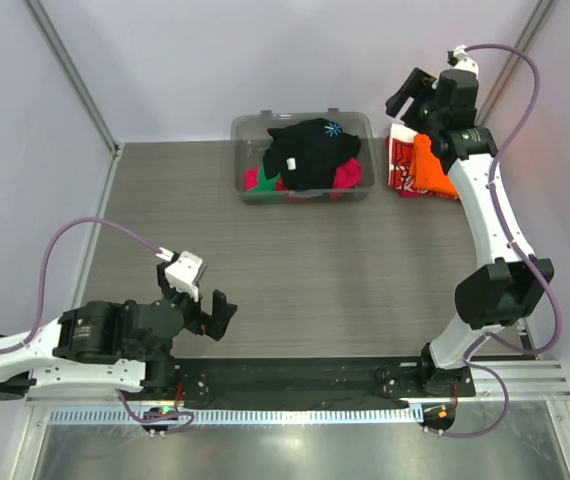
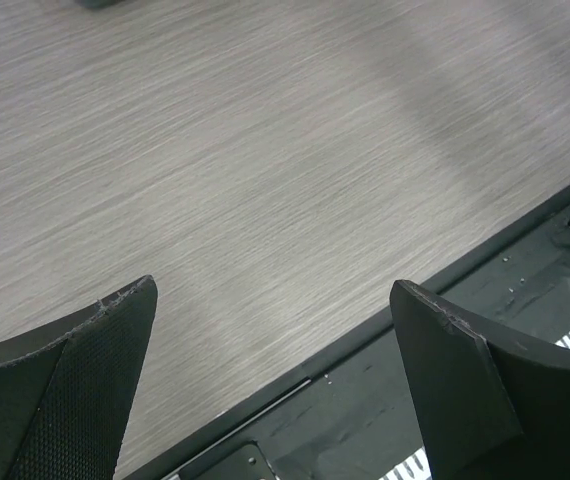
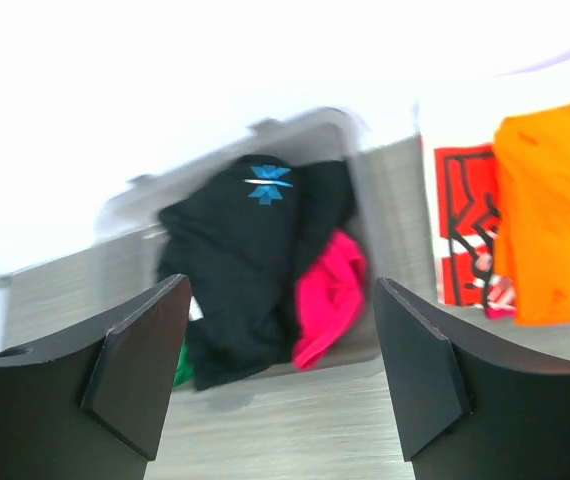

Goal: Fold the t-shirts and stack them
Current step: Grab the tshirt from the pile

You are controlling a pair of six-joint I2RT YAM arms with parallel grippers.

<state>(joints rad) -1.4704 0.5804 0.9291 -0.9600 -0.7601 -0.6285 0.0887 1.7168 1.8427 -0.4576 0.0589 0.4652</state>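
Your left fingers [image 2: 75,380] stand wide apart and hold nothing, well above the bare surface [image 1: 315,270] near its near left edge. Your right fingers [image 3: 135,370] are also apart and empty, raised above the far right corner. There the orange t-shirt [image 1: 433,172] lies on the red-and-white printed t-shirt [image 1: 402,160]. Just left of that pair, at the far edge, the clear plastic bin [image 1: 250,125] holds the black t-shirt [image 1: 310,155], starburst print up, over the magenta t-shirt [image 3: 330,295] and a bit of green t-shirt [image 3: 182,368].

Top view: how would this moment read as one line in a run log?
left gripper open, empty, over table | right gripper open, empty, raised near orange t-shirt | black t-shirt in bin
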